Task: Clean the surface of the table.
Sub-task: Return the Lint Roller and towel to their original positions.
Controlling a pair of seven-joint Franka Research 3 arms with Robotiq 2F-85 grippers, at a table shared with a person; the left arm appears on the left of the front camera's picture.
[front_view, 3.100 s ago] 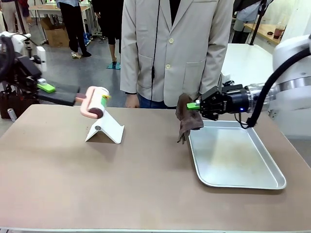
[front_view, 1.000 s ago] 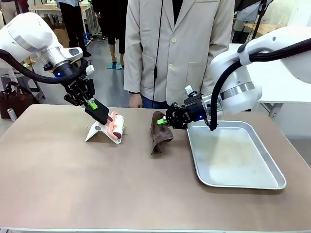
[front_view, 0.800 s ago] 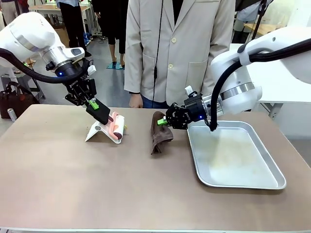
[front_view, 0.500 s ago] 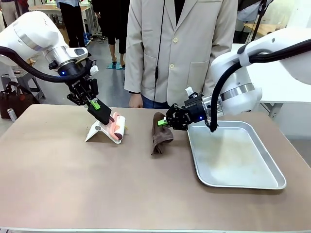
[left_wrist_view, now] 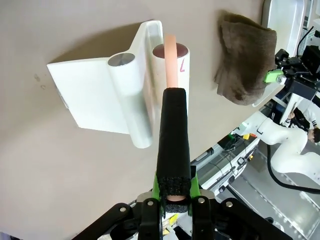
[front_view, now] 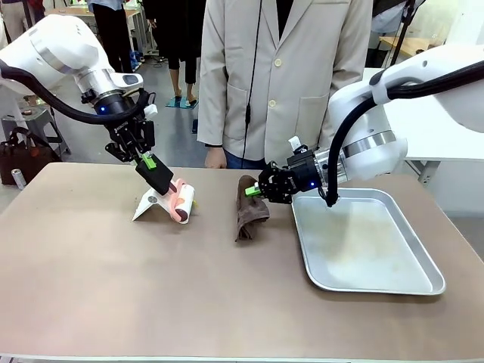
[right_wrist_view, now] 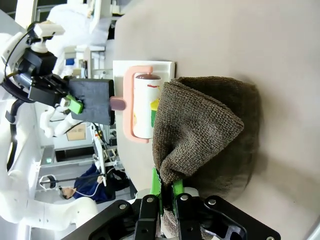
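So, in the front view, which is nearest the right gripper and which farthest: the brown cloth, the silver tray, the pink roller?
From the right gripper:
1. Brown cloth: pinched in its jaws, hanging down to the table.
2. Silver tray: just beside it, toward the robot's right.
3. Pink roller: farthest, across on the robot's left, held by the left gripper at the white stand.

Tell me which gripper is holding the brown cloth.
The right gripper, shut on the top edge of the brown cloth beside the metal tray. The left gripper instead grips the pink lint roller by its handle at the white stand.
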